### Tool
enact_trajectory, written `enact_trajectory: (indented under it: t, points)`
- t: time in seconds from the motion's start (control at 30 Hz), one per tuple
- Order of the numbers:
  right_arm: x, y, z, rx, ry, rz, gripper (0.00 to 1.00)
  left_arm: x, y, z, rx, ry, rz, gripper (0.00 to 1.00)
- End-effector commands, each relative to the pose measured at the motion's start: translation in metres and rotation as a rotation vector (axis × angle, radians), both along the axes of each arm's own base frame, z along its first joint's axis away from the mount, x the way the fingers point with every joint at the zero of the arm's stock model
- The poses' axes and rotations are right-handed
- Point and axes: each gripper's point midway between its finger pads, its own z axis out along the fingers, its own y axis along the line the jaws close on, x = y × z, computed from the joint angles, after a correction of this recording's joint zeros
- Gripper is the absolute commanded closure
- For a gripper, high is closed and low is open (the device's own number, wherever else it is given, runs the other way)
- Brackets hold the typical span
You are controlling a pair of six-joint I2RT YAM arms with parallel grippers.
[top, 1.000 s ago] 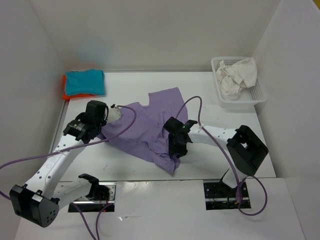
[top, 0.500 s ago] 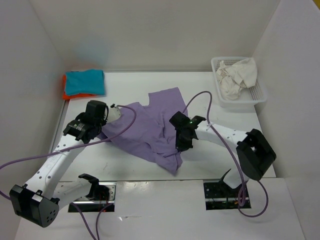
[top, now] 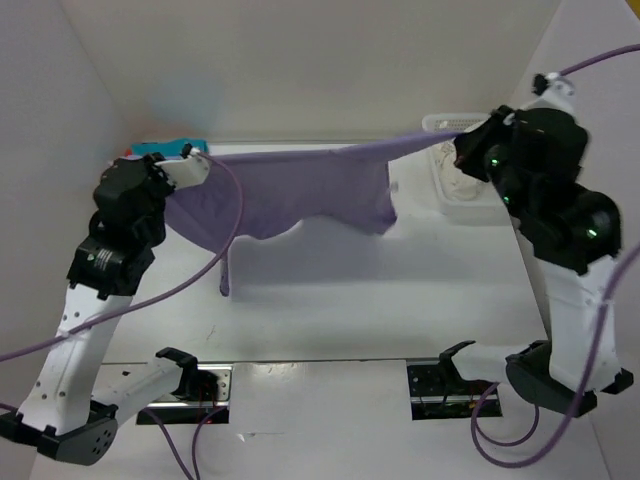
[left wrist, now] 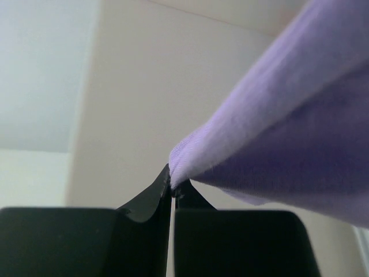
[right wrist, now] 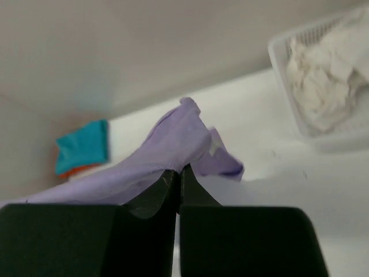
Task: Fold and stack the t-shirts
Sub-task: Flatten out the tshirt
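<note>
Hanging stretched above the white desk (top: 400, 300), the lavender purple cloth t-shirt (top: 280, 195) is pinched at opposite edges: the left pincer (top: 200, 158) is clamped on it far from the white plastic mesh basket (right wrist: 281, 63), the right pincer (top: 462, 152) likewise clamped, just beside that basket.

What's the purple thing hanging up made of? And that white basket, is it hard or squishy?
The purple t-shirt looks like soft, matte knit cloth, probably cotton. It sags and drapes in loose folds, with no shine. The white basket looks like hard plastic: its walls show a stiff grid of small holes and keep their straight shape. So it is most likely hard, not squishy.
</note>
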Motion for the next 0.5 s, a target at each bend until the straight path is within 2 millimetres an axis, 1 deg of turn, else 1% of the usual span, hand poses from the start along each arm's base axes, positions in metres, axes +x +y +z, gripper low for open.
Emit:
enact_trajectory:
  t: [0.0,0.03,0.07,0.1,0.13,0.2,0.23,0.27,0.3,0.33,0.37,0.4,0.47]
  points:
    - [-0.042,-0.038,0.037,-0.120,-0.077,-0.106,1.00,-0.037,0.024,0.070,0.048,-0.199,0.082,1.00]
    - [-0.054,-0.042,0.064,-0.077,-0.159,-0.114,1.00,-0.044,0.026,0.078,0.039,-0.227,0.083,1.00]
    - [-0.062,-0.042,0.078,-0.083,-0.206,-0.098,1.00,-0.046,0.025,0.085,0.031,-0.251,0.073,1.00]
    - [-0.069,-0.042,0.091,-0.070,-0.248,-0.083,1.00,-0.054,0.026,0.094,0.021,-0.282,0.060,1.00]
    - [-0.077,-0.049,0.108,-0.062,-0.305,-0.086,1.00,-0.063,0.024,0.107,0.008,-0.327,0.023,1.00]
    - [-0.095,-0.061,0.127,-0.037,-0.378,-0.094,1.00,-0.072,0.019,0.118,-0.001,-0.371,-0.036,1.00]
    - [-0.101,-0.068,0.134,-0.019,-0.404,-0.115,1.00,-0.080,0.019,0.125,-0.007,-0.399,-0.055,1.00]
    - [-0.109,-0.076,0.136,-0.035,-0.416,-0.125,1.00,-0.087,0.018,0.133,-0.012,-0.427,-0.075,1.00]
    - [-0.111,-0.079,0.138,-0.028,-0.424,-0.141,1.00,-0.087,0.018,0.133,-0.012,-0.427,-0.075,1.00]
    - [-0.111,-0.081,0.137,-0.029,-0.423,-0.151,1.00,-0.090,0.017,0.139,-0.015,-0.443,-0.088,1.00]
    - [-0.117,-0.088,0.139,-0.032,-0.431,-0.169,1.00,-0.093,0.014,0.143,-0.014,-0.454,-0.117,1.00]
    - [-0.119,-0.090,0.137,-0.032,-0.431,-0.169,1.00,-0.097,0.013,0.145,-0.015,-0.466,-0.135,1.00]
    - [-0.120,-0.091,0.139,-0.026,-0.438,-0.181,1.00,-0.095,0.008,0.146,-0.021,-0.470,-0.163,1.00]
